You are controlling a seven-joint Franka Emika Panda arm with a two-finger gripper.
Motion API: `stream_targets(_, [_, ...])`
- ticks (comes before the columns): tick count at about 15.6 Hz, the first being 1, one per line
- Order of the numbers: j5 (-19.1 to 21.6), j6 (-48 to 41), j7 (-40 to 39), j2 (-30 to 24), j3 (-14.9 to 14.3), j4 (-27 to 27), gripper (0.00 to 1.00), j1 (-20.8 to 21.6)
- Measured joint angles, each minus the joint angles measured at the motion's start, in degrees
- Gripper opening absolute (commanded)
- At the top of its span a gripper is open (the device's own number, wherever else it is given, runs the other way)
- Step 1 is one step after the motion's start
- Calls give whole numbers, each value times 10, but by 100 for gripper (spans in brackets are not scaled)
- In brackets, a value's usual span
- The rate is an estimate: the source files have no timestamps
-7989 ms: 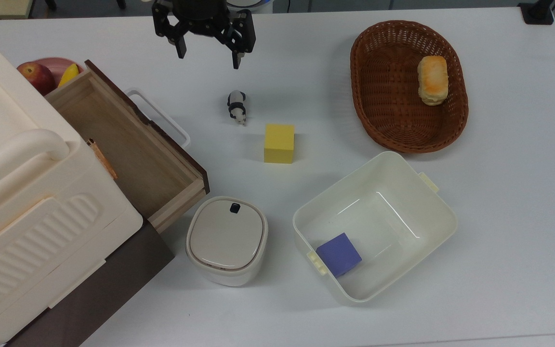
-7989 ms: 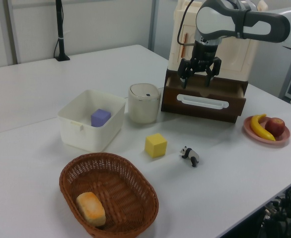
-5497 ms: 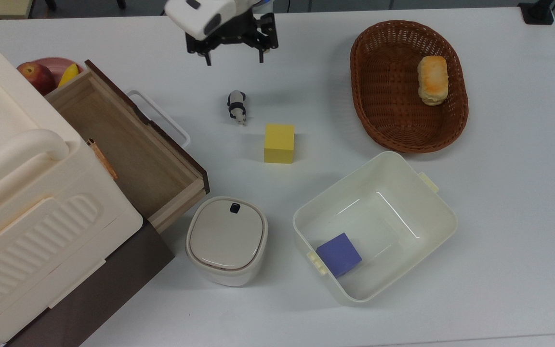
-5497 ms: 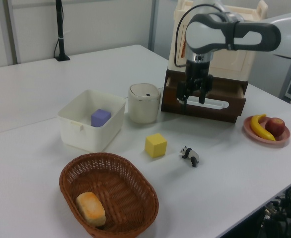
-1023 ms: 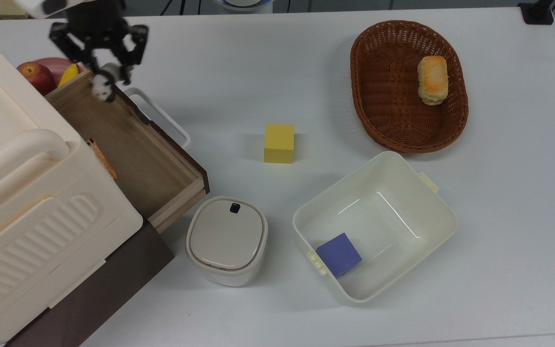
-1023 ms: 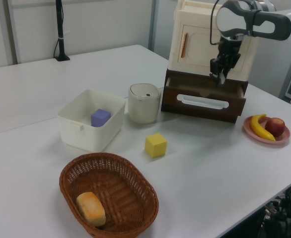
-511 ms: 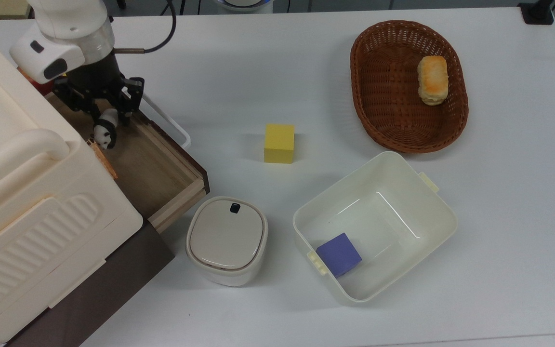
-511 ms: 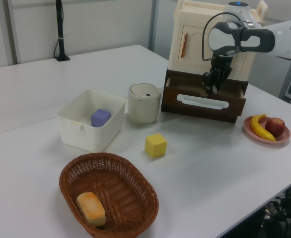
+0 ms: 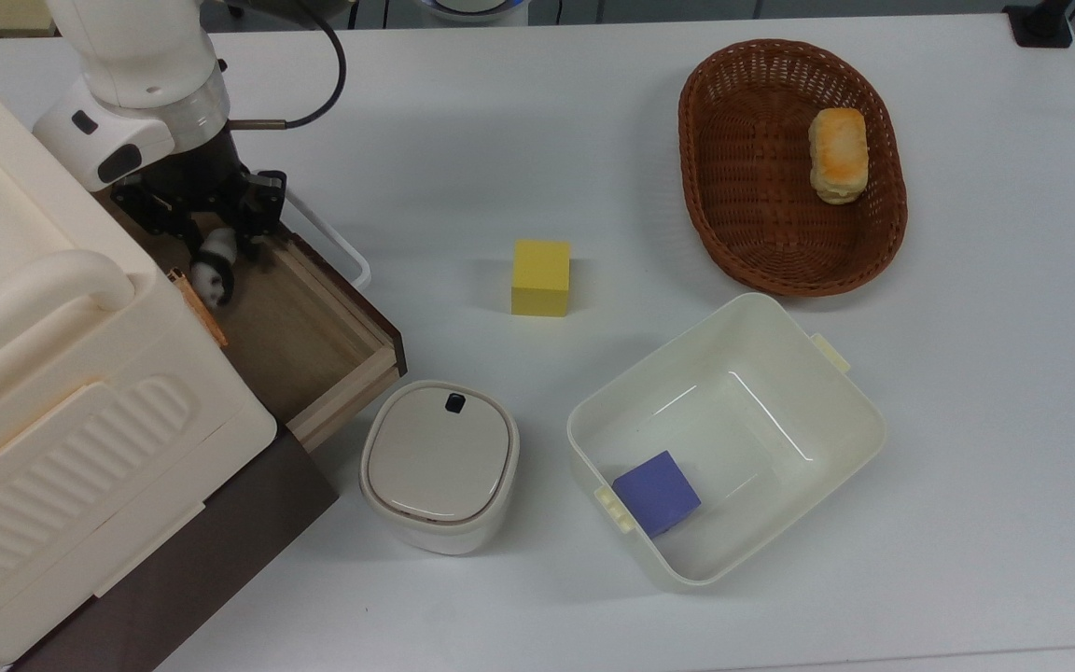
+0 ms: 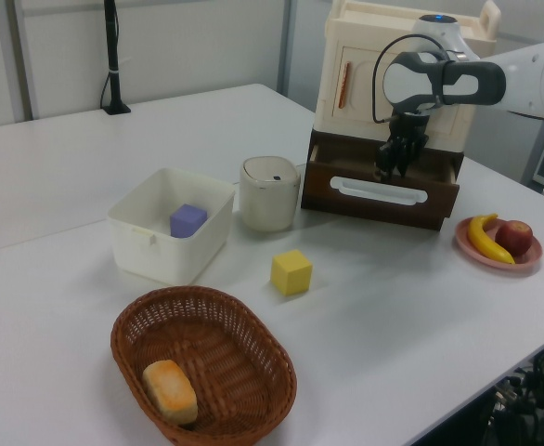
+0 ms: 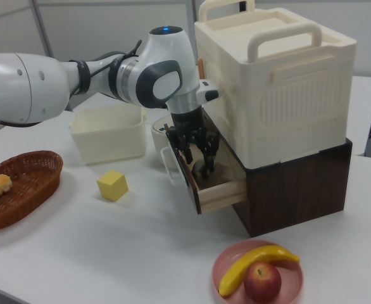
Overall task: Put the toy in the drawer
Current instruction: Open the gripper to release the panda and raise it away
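Observation:
The toy, a small black-and-white panda (image 9: 214, 269), is inside the open light-wood drawer (image 9: 300, 327), near the cabinet side. My gripper (image 9: 216, 252) is letting go of it from above, with its fingers reaching down into the drawer. In the left view the gripper (image 10: 393, 167) dips behind the dark brown drawer front (image 10: 383, 195) with its white loop handle. In the right view the gripper (image 11: 200, 163) sits just inside the drawer (image 11: 217, 190), close under the cream cabinet (image 11: 280, 95).
A yellow cube (image 9: 540, 277) stands mid-table. A lidded cream pot (image 9: 439, 464) sits by the drawer's corner. The white bin (image 9: 761, 373) holds a purple cube (image 9: 657, 492). A wicker basket (image 9: 743, 140) holds bread (image 9: 838, 154). A fruit plate (image 11: 258, 275) lies beside the cabinet.
Over the past seconds the gripper picked the panda off the table and carried it over the drawer. In the last half second it sank slightly deeper into the drawer.

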Motion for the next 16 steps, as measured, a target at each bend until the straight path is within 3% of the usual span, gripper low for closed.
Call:
stream_targets(9, [1,3,35,-28,7,16,100,3])
stream_targets(16, [2,-122,138,-84,11,16,100,73])
